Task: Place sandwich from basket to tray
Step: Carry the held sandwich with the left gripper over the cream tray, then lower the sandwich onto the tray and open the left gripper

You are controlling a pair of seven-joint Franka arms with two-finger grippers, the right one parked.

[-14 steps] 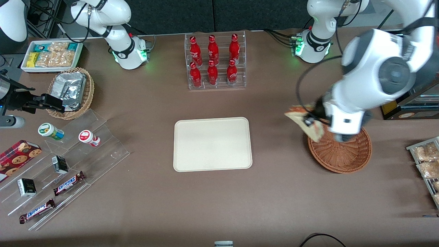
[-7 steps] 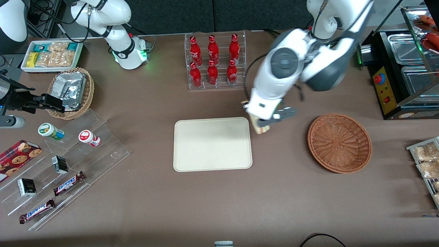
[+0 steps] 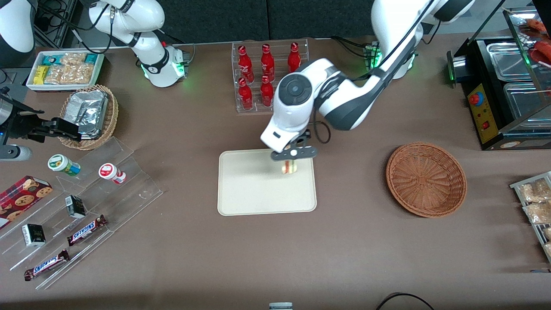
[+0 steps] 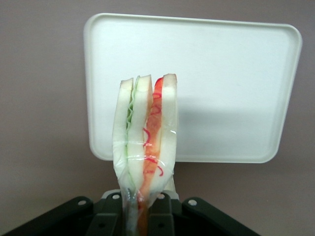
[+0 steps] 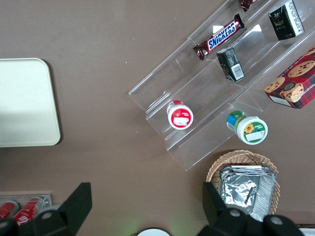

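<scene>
My gripper (image 3: 289,160) hangs above the tray (image 3: 241,193), over its edge nearest the bottle rack (image 3: 270,77), at about one o'clock from the tray's centre. My fingers are clamped on the wrapped sandwich (image 4: 145,142), which hangs clear of the tray (image 4: 231,88) with its green and red filling edge-on to my wrist camera. The basket (image 3: 426,178) sits on the table (image 3: 366,249) at three o'clock from the tray, toward my arm's end.
</scene>
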